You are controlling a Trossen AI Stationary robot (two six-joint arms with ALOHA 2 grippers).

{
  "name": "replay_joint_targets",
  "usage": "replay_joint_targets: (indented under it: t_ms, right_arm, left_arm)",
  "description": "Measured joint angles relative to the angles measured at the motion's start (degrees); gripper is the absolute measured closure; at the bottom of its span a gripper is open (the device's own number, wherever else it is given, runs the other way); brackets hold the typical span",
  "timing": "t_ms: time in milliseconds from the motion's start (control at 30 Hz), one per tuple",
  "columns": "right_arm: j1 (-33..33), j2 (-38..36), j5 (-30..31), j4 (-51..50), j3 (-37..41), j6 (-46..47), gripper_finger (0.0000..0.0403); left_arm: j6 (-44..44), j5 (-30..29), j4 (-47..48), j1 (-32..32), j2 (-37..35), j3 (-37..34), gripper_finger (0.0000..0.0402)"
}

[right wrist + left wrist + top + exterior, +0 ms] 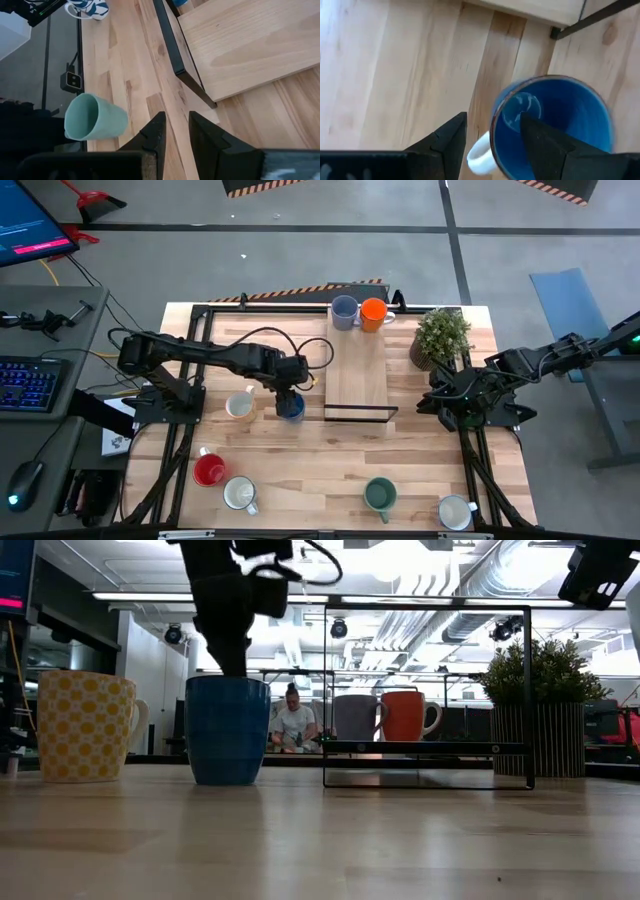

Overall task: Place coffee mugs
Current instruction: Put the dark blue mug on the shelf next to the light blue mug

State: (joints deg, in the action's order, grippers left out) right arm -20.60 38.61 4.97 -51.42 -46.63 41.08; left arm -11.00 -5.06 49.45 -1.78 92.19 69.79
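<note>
On the pale wooden tabletop (300, 470), the dark blue mug (291, 407) stands upright just left of the raised wooden shelf (358, 375), where a light blue mug (344, 312) and an orange mug (373, 313) already sit at the far end. The left claw (492, 132) straddles its rim, one finger inside and one outside, open and not yet pinching, probably to carry it there. The right claw (175, 131), narrowly open and empty, waits at the right edge beside the potted plant (441, 335).
</note>
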Motion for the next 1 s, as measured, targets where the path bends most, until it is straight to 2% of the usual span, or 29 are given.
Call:
replay_joint_targets:
  t_ms: [567, 700, 867, 1000]
  right_arm:
    - [0.0, -0.02, 0.0, -0.22, 0.0, 0.0, 0.0338]
    - [0.0, 0.0, 0.0, -0.22, 0.0, 0.0, 0.0338]
    - [0.0, 0.0, 0.0, -0.22, 0.0, 0.0, 0.0338]
    - [0.0, 0.0, 0.0, -0.22, 0.0, 0.0, 0.0338]
  left_arm:
    - [0.73, -0.07, -0.17, -0.07, 7.88, -0.1, 0.0238]
    - [0.74, -0.09, -0.15, -0.09, 7.82, -0.1, 0.0276]
    - [0.98, -0.04, 0.03, -0.07, 7.6, -0.1, 0.0381]
    - [0.78, 0.0, 0.13, -0.09, 7.58, -0.06, 0.0391]
